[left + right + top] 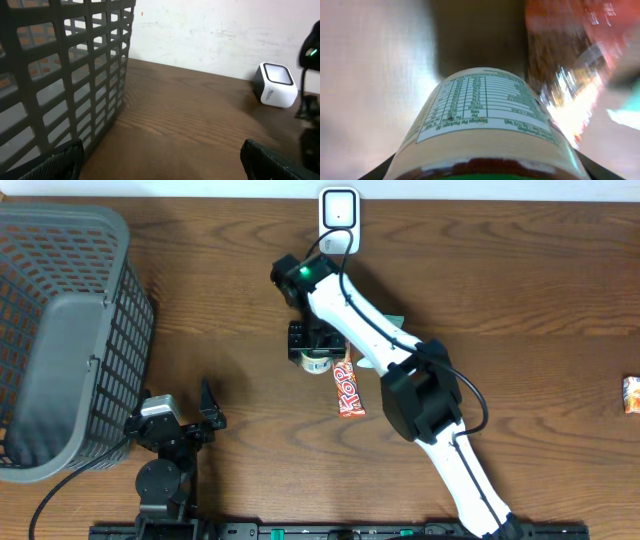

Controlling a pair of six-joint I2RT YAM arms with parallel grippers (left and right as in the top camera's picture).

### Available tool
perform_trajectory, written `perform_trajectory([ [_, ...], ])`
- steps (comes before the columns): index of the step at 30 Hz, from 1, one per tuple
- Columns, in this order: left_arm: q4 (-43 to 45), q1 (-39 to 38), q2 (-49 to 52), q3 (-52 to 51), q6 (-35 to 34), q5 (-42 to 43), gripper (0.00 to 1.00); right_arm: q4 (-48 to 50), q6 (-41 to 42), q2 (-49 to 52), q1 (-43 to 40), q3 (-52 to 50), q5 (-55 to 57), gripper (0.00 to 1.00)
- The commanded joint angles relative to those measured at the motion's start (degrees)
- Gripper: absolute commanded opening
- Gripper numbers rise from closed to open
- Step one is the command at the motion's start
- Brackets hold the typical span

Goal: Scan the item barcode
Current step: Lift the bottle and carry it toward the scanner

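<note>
A cream-labelled bottle (485, 115) with a nutrition table and a green cap fills the right wrist view, a dark finger pressed against each side of it. My right gripper (485, 172) is shut on it. Overhead, that gripper (312, 348) holds the bottle (319, 364) low over the table, in front of the white barcode scanner (338, 210). No barcode shows on the label face in view. My left gripper (185, 408) rests open beside the basket, its fingers wide apart (160, 162) with nothing between them. The scanner (274, 85) shows at the right of the left wrist view.
A big grey mesh basket (60, 330) takes up the left side, close to the left gripper (60, 60). An orange-red candy bar (349, 390) lies right of the bottle, blurred in the wrist view (570, 40). Another small packet (631, 393) sits at the far right edge.
</note>
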Motion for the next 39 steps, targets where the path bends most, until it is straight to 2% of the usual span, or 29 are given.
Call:
perform_trajectory([
  [1, -1.97, 0.17, 0.09, -1.11, -0.76, -0.15, 1.00, -6.69, -8.92, -1.60, -1.77, 7.17, -6.71, 0.47],
  [4, -1.99, 0.17, 0.09, -1.11, -0.76, -0.15, 1.00, -10.14, -14.97, -2.47, -2.23, 9.35, -11.50, 0.45],
  [7, -1.97, 0.17, 0.09, -1.11, -0.76, -0.15, 1.00, -10.12, -15.39, -4.20, -2.51, 9.38, -16.39, 0.48],
  [20, -1.97, 0.17, 0.09, -1.11, -0.76, -0.15, 1.00, -10.10, -16.70, -5.95, -1.66, 9.38, -19.28, 0.49],
  [26, -1.99, 0.17, 0.09, -1.11, -0.76, -0.15, 1.00, -5.18, -17.27, -6.12, -1.88, 10.25, -13.60, 0.49],
  [31, -1.99, 0.20, 0.04, -1.11, -0.76, -0.15, 1.00, 1.36, -17.27, -6.29, -3.34, 15.65, -6.08, 0.51],
  [34, -1.99, 0.17, 0.04, -1.11, -0.76, -0.15, 1.00, 7.82, -17.84, -6.38, -4.46, 18.78, 4.22, 0.51],
  [39, -1.99, 0.17, 0.04, -1.11, -0.76, -0.15, 1.00, 20.76, -22.86, -6.38, -5.68, 19.19, 14.86, 0.52],
])
